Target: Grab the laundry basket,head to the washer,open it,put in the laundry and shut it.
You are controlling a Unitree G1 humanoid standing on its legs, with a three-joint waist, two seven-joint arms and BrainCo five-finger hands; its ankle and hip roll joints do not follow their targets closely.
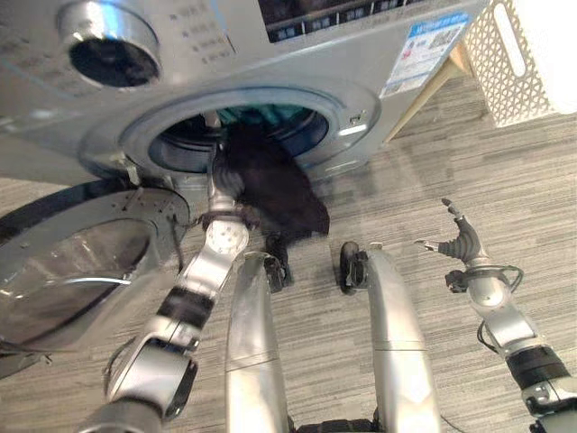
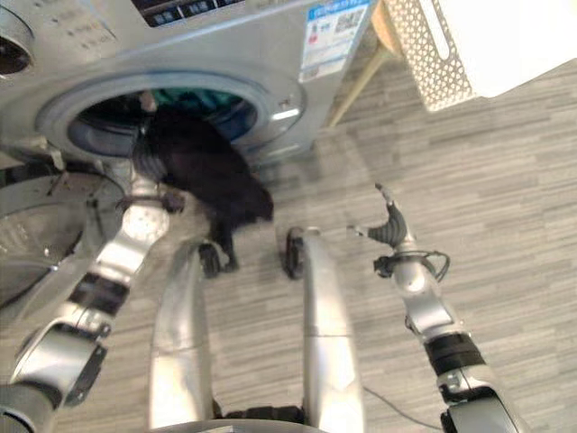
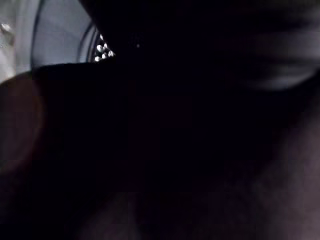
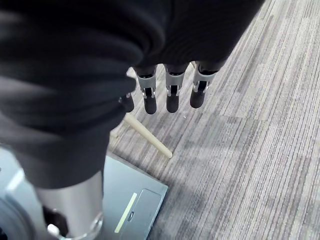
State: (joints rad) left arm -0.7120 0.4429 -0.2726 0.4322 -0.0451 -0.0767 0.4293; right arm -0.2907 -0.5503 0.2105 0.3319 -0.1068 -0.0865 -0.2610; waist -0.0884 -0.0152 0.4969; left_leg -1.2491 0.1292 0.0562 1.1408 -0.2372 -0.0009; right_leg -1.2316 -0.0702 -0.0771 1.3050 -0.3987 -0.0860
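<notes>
Half of the black garment hangs out over the washer opening's lower rim, long axis pointing down to the floor. I cannot tell my left hand's grip behind the cloth; my right hand hovers open.

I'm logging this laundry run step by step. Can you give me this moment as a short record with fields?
washer door: swung open, on the robot's left
drum opening: teal laundry inside
black garment: half in, hanging over the rim
left hand: at the opening against the garment, fingers hidden
right hand: free over the floor, holding nothing
white basket: beside the washer
</notes>
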